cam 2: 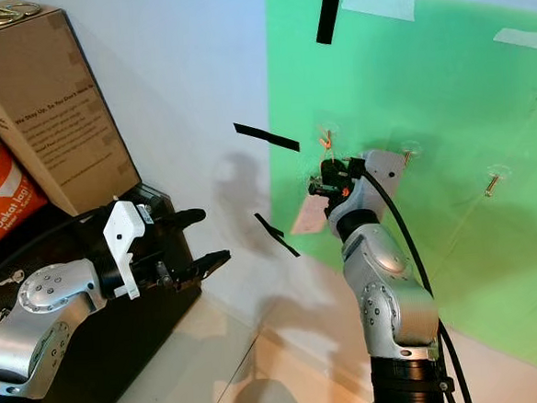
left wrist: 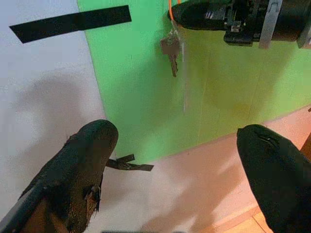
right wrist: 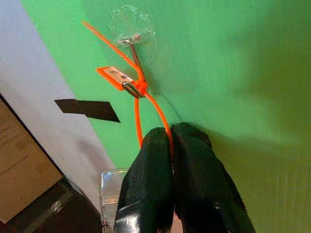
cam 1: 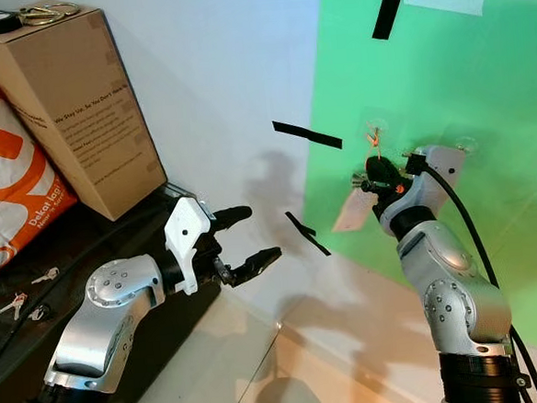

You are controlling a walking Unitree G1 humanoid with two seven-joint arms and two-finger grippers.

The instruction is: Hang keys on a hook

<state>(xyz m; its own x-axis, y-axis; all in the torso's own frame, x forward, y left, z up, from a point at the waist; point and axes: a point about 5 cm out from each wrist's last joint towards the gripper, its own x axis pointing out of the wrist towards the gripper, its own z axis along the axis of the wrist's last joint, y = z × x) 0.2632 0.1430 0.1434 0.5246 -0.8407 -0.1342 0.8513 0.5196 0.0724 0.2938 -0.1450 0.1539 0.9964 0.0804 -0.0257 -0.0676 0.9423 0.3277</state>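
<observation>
We see the orange cord [right wrist: 154, 109] of the key [left wrist: 171, 51] pinched between the closed fingers of the right gripper [right wrist: 171, 145], up against the green sheet [cam 1: 484, 122] on the wall. The cord runs from the fingertips up to a clear suction hook [right wrist: 133, 29], where its knot and orange tag [right wrist: 112, 76] sit. The key hangs just below the gripper. Our left gripper [cam 1: 243, 235] hovers well apart near the cardboard box [cam 1: 68, 105], fingers spread and holding nothing.
</observation>
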